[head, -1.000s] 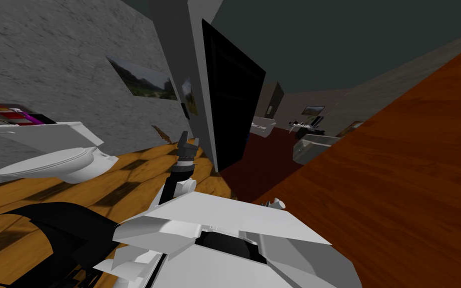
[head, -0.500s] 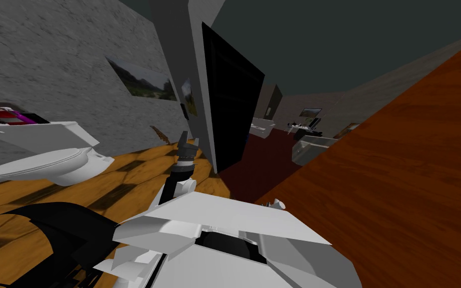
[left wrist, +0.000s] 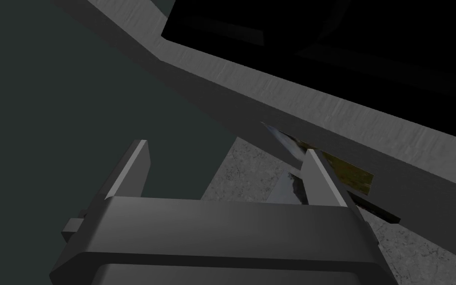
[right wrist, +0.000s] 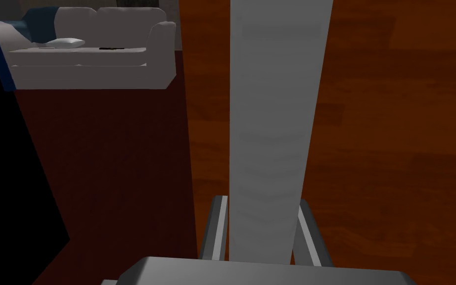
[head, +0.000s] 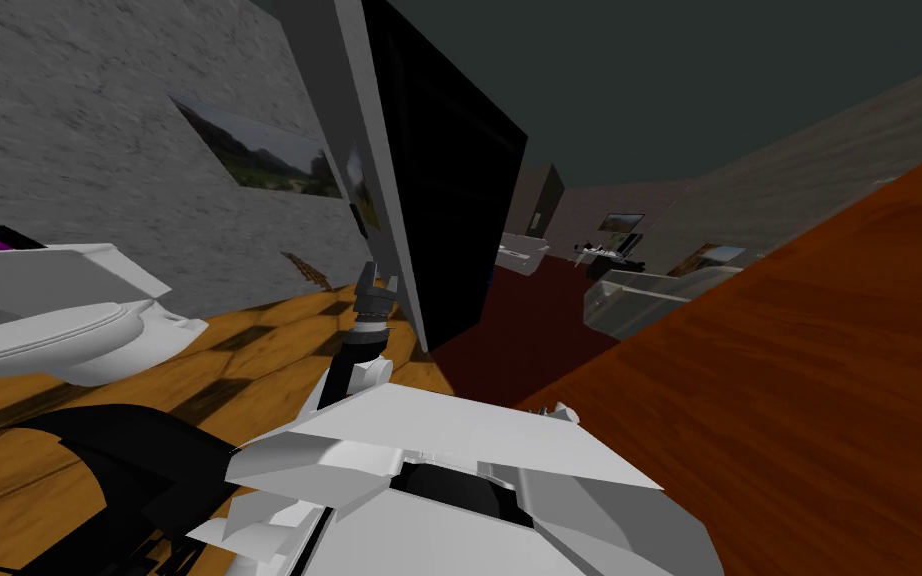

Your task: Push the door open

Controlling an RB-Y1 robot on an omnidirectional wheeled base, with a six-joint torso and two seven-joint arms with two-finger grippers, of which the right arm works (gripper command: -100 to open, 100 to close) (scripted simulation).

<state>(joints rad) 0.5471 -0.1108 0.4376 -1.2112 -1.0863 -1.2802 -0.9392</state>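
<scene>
The reddish-brown wooden door (head: 799, 380) stands swung open along my right side, its face slanting across the head view. My right gripper (head: 554, 408) is low against its near edge. In the right wrist view the right gripper (right wrist: 261, 227) has its two fingers set close against the sides of a grey upright strip (right wrist: 271, 99) on the brown door (right wrist: 395, 123). My left gripper (head: 381, 275) is raised ahead of me, open and holding nothing, beside the grey door frame (head: 369, 150). Seen from the left wrist, the left gripper (left wrist: 224, 173) points up along that frame (left wrist: 321, 109).
A white toilet (head: 49, 330) stands to the left on the yellow wood floor. Past the frame lies a black area (head: 449, 180) and a room with a dark red floor (head: 519, 330) and a grey sofa (right wrist: 93, 49). A picture (head: 249, 150) hangs on the grey wall.
The whole head view has shifted: I have moved forward, the door frame looms nearer and the toilet has slid left. The door's face takes up less of the right side.
</scene>
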